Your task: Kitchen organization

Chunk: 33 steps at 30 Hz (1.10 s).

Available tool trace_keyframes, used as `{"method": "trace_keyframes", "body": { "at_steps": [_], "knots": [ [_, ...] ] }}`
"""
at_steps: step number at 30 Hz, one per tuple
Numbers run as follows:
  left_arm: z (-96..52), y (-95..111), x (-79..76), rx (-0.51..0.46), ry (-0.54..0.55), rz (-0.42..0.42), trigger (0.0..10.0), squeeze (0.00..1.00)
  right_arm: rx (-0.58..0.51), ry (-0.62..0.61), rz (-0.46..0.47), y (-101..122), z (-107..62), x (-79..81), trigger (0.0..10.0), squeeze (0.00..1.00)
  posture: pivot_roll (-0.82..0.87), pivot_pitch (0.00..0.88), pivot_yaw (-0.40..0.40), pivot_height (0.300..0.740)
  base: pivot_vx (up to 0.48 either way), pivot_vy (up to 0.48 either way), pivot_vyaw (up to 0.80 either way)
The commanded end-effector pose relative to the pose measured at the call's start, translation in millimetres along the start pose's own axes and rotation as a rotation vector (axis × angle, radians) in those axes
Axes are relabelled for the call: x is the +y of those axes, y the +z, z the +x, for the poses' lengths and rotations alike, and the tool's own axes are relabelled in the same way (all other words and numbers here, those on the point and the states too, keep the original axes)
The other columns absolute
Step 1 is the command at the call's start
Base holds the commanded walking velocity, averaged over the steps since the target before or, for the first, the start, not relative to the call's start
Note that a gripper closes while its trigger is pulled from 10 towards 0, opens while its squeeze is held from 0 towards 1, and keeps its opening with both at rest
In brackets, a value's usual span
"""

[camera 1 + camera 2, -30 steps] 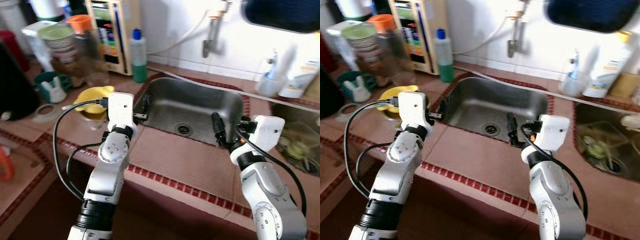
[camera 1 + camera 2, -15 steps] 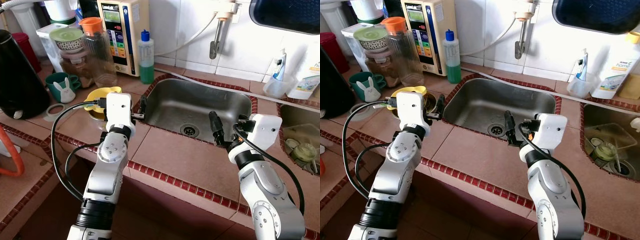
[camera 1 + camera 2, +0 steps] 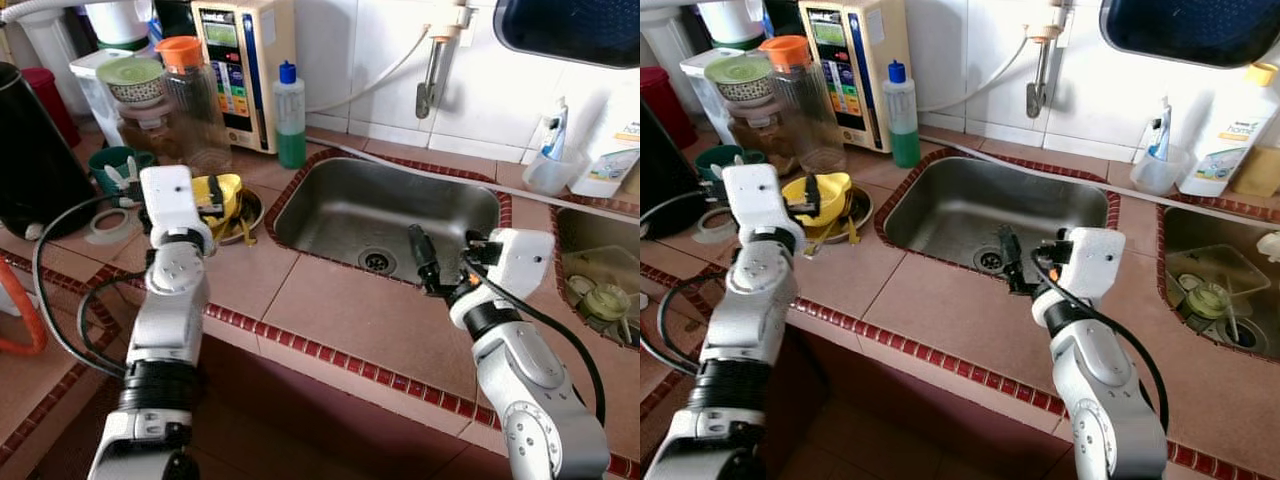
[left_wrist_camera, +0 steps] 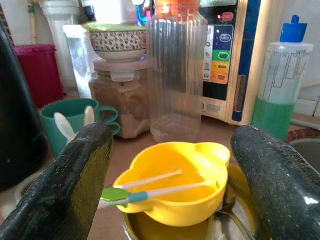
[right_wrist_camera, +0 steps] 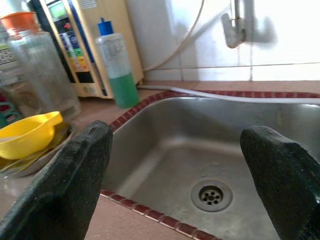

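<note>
A humanoid robot faces a tiled kitchen worktop (image 3: 330,310), its left gripper (image 3: 812,196) spread wide and levelled at a yellow bowl (image 4: 176,180) that sits in a metal dish (image 3: 862,211) just left of the steel sink (image 3: 390,210). The bowl lies straight ahead of that gripper, between the lines of its two fingers (image 4: 65,175), with thin utensils (image 4: 150,192) resting across it, their long axes running roughly crosswise to the gripper's reach. Behind the bowl stand a clear pitcher (image 4: 175,75), a green mug (image 4: 67,122) and a green soap bottle (image 3: 291,115). The right gripper (image 3: 423,262), also wide and empty, hovers at the sink's front edge, well apart from the bowl. The left arm is judged the nearer for any pick-up; a short forward reach would bracket the bowl.
</note>
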<state>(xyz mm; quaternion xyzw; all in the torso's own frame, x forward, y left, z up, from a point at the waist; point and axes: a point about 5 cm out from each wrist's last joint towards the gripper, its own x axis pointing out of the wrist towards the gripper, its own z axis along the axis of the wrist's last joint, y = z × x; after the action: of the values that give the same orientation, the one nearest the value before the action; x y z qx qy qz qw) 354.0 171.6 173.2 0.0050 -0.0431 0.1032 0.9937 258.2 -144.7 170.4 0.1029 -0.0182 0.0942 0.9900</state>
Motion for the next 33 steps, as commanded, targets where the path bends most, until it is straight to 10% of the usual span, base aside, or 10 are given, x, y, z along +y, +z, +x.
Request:
{"method": "trace_keyframes", "body": {
  "at_steps": [1, 11, 33],
  "knots": [
    [1.1, -3, -6.0, 0.022, -0.024, 0.0, 10.0, 0.0, -0.006, 0.012, 0.001, 3, 1.5, 0.9, 10.0, 0.0, 0.05, 0.0, 0.021, 0.74, 0.0, 0.0, 0.0],
    [-23.1, 11, -54.1, -0.129, -0.31, 0.018, 10.0, 0.0, -0.064, -0.051, -0.005, 12, 2.3, -7.1, 10.0, 0.0, 0.04, 0.0, 0.023, 0.74, 0.0, 0.0, 0.0],
    [-37.8, 10, -67.3, -0.108, -0.412, -0.016, 10.0, 0.0, -0.076, -0.075, -0.019, 14, 1.3, -10.0, 10.0, 0.0, 0.03, 0.0, 0.027, 0.74, 0.0, 0.0, -0.11]
  ]
}}
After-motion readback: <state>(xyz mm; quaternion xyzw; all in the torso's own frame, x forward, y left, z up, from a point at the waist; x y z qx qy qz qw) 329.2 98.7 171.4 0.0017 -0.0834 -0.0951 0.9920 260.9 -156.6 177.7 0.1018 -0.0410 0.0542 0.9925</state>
